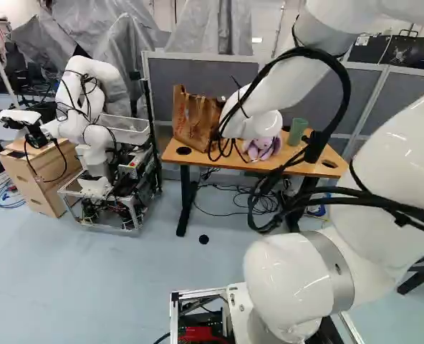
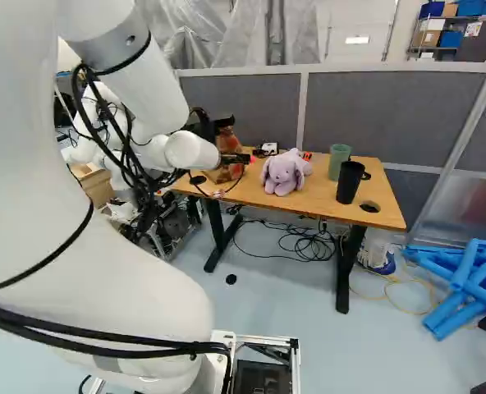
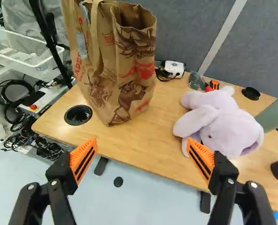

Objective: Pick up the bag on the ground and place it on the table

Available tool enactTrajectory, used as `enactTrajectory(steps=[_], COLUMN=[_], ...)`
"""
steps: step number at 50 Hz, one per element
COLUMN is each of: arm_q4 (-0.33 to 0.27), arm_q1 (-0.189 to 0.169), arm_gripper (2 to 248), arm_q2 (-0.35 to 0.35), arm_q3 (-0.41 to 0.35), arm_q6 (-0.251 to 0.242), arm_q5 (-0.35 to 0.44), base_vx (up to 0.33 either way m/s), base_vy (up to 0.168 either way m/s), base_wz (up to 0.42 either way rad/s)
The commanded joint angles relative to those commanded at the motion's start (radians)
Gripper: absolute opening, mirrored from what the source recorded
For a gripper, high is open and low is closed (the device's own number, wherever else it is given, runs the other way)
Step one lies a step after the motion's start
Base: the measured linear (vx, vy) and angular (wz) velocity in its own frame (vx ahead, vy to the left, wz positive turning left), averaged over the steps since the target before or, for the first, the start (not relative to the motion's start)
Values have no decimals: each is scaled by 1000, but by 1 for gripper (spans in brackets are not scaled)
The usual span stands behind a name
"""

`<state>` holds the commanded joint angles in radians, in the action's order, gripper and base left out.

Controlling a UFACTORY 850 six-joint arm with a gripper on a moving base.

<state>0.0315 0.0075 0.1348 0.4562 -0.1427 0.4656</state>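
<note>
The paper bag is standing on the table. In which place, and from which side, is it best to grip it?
Probably lower the open gripper from above over the near upper edge of the paper bag, straddling one wall: the top gapes open and that wall looks thin.

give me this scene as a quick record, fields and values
bag: brown paper, on the table, not on the floor
gripper: open, nothing between its fingers
task state: bag already placed and released
plush: lilac, long-eared, on the table
cups: green cup and black mug, beyond the plush from the bag
floor: blue frames, right side of right base view
nearby: another robot, left side of left base view
</note>
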Motion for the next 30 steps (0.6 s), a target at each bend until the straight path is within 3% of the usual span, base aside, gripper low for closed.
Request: enactTrajectory(steps=[30], arm_q4=[-18], arm_q1=[-4], arm_gripper=[247], arm_q2=[84], arm_q3=[-215], arm_q6=[83], arm_q5=[237], base_vx=[0], base_vy=[0], base_wz=[0])
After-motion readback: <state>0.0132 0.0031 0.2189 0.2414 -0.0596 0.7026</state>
